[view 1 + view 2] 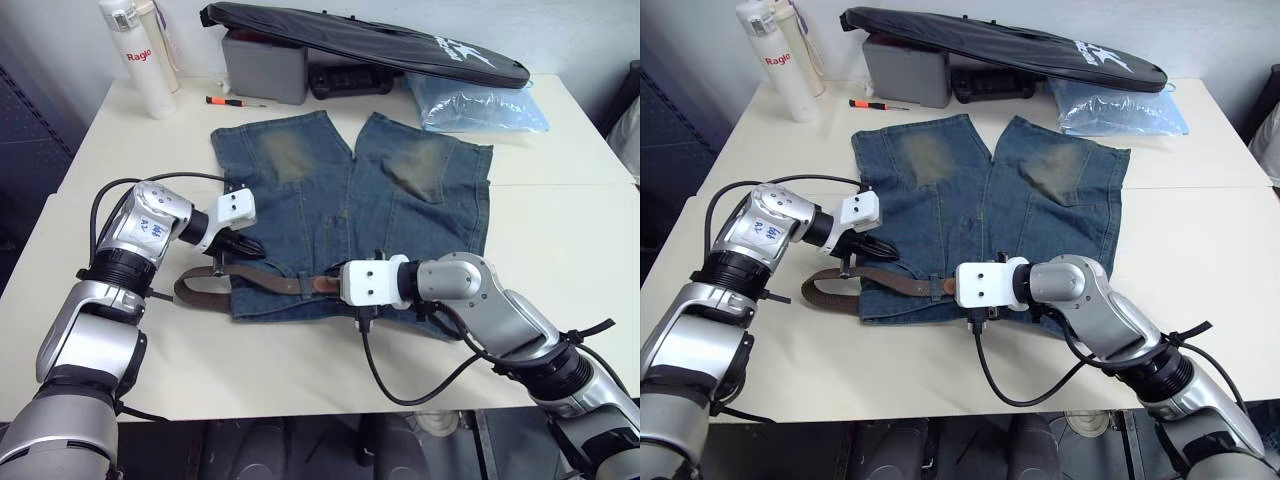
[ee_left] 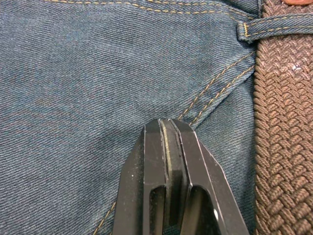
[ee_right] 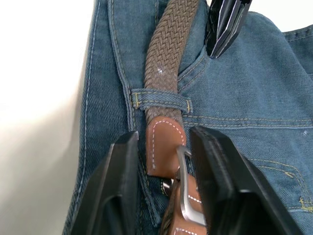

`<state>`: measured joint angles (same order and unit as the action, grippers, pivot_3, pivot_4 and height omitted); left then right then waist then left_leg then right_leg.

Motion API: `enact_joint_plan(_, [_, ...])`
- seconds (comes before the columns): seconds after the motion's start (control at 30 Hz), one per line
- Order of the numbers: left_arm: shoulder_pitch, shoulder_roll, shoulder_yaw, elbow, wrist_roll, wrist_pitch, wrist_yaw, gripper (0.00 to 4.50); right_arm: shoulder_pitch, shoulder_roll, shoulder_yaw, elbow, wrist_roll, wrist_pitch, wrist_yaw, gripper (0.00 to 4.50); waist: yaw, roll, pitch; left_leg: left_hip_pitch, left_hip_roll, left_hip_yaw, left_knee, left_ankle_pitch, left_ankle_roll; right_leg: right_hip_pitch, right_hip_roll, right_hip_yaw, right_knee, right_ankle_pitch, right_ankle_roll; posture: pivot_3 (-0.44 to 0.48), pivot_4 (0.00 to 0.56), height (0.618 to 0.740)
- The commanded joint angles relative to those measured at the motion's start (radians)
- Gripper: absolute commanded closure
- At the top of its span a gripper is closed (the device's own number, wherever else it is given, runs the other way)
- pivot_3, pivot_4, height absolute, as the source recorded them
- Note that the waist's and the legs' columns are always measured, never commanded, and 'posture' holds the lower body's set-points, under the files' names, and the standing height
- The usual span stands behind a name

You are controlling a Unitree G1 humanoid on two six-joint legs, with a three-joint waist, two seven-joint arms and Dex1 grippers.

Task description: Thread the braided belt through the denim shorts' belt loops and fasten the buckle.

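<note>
Left gripper (image 2: pixel 168 142): fingers pressed together, empty, tip on denim shorts (image 1: pixel 330 200) just beside braided belt (image 1: pixel 205 287) near left end of waistband.

Belt lies along waistband; slack loop hangs off shorts' left edge onto table (image 1: pixel 560 240). Tan leather tip already under one belt loop (image 3: pixel 161 99).

Right gripper (image 3: pixel 168 147): fingers spread, straddling tip and buckle (image 3: pixel 186 196) at waistband centre.

Judgement: threading partly seen; fastening not done.

Containers: pale blue plastic bag (image 1: pixel 480 105) at far right, contents indistinct.

A cream table (image 1: pixel 560 250) stands against a pale wall (image 1: pixel 560 30).
</note>
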<state>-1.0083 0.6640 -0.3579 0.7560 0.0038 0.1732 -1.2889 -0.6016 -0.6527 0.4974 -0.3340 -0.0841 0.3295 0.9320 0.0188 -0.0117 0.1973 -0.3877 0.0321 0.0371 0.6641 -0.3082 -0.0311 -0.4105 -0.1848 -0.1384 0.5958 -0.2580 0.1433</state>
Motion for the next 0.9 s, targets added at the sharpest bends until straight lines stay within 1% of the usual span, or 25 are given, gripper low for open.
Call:
enact_joint_plan(0.03, [0.021,-0.002,0.004,0.016,0.038,-0.005,-0.004,4.5,-0.006,0.02,-0.009,0.009,-0.028,-0.05,-0.004,2.42,-0.001,0.0,0.0,0.0,0.0,0.0,0.0,0.0,0.0,0.0,0.0,0.0,0.0,0.0,0.0,0.0,0.15,0.74])
enact_joint_plan(0.67, [0.021,-0.005,0.029,0.036,0.064,-0.022,-0.013,4.5,0.009,0.091,0.018,0.124,-0.175,-0.199,-0.031,2.42,-0.02,0.0,0.0,0.001,0.0,0.001,0.001,0.0,0.0,0.0,0.0,0.002,0.002,0.0,0.0,0.0,0.15,0.74])
enact_joint_plan(0.73, [0.022,-0.006,0.03,0.038,0.067,-0.023,-0.015,4.5,0.011,0.094,0.013,0.125,-0.181,-0.226,-0.038,2.94,-0.021,0.0,0.0,0.001,0.0,0.001,0.001,0.0,0.0,0.0,0.0,0.002,0.002,0.0,0.0,0.0,0.15,0.74])
enact_joint_plan(0.77, [0.022,-0.006,0.031,0.039,0.069,-0.024,-0.016,4.5,0.013,0.094,0.01,0.124,-0.184,-0.239,-0.04,3.0,-0.021,0.0,0.0,0.001,0.0,0.001,0.001,0.0,0.0,0.0,0.0,0.002,0.003,0.0,0.0,0.0,0.15,0.74])
enact_joint_plan(0.8, [0.022,-0.006,0.031,0.04,0.07,-0.024,-0.017,4.5,0.015,0.094,0.009,0.124,-0.187,-0.252,-0.041,3.53,-0.021,0.0,0.0,0.001,0.0,0.001,0.001,0.0,0.0,0.0,0.0,0.002,0.003,0.0,0.0,0.0,0.15,0.74])
enact_joint_plan(0.83, [0.022,-0.006,0.031,0.04,0.07,-0.024,-0.017,4.5,0.016,0.094,0.007,0.125,-0.191,-0.263,-0.044,3.9,-0.021,0.0,0.0,0.001,0.0,0.001,0.001,0.0,0.0,0.0,0.0,0.002,0.003,0.0,0.0,0.0,0.15,0.74])
enact_joint_plan(0.87, [0.022,-0.007,0.031,0.041,0.072,-0.024,-0.017,4.5,0.015,0.093,0.006,0.127,-0.194,-0.274,-0.047,4.21,-0.021,0.0,0.0,0.001,0.0,0.002,0.001,0.0,0.0,0.0,0.0,0.002,0.003,0.0,0.0,0.0,0.15,0.74])
enact_joint_plan(0.9, [0.021,-0.008,0.031,0.042,0.072,-0.024,-0.016,4.5,0.015,0.092,0.004,0.129,-0.196,-0.285,-0.05,4.38,-0.021,0.0,0.0,0.001,0.0,0.002,0.001,0.0,0.0,0.0,0.0,0.002,0.003,0.0,0.0,0.0,0.15,0.74])
